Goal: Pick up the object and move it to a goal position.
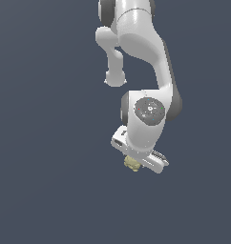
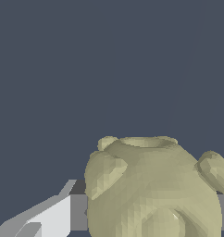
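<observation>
While the hand sits clamped on the object, I carry it slowly, grip firm, toward goal.

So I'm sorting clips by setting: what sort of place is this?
Most likely a bare simulated test scene, not a real room: a flat, featureless dark blue-grey backdrop, a smooth rendered white robot arm, and a faceted pale yellow-tan knobbly blob at its gripper.
</observation>
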`<state>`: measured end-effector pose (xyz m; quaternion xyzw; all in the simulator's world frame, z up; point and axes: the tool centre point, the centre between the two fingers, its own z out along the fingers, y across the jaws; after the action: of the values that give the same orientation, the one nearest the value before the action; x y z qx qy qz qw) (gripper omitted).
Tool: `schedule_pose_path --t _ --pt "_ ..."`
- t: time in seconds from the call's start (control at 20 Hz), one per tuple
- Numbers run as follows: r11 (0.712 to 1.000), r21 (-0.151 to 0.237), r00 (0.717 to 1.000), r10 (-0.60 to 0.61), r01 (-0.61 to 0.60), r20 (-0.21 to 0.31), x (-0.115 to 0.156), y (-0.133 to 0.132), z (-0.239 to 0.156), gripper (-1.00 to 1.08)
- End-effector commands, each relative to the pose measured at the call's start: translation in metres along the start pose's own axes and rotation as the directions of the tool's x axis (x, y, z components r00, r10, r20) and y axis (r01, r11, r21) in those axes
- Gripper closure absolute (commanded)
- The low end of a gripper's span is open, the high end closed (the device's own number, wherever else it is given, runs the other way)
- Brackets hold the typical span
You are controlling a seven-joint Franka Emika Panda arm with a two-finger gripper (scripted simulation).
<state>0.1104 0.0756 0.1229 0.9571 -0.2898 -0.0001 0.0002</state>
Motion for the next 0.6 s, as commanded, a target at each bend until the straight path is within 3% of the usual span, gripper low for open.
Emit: schedule_pose_path --t 0.0,0.55 --pt "1.0 0.0 1.0 0.0 0.0 -0.001 -0.005 -0.015 -0.021 1.08" --pt "1.0 0.0 1.0 0.0 0.0 -0.001 -0.023 -0.076 -0.097 1.08"
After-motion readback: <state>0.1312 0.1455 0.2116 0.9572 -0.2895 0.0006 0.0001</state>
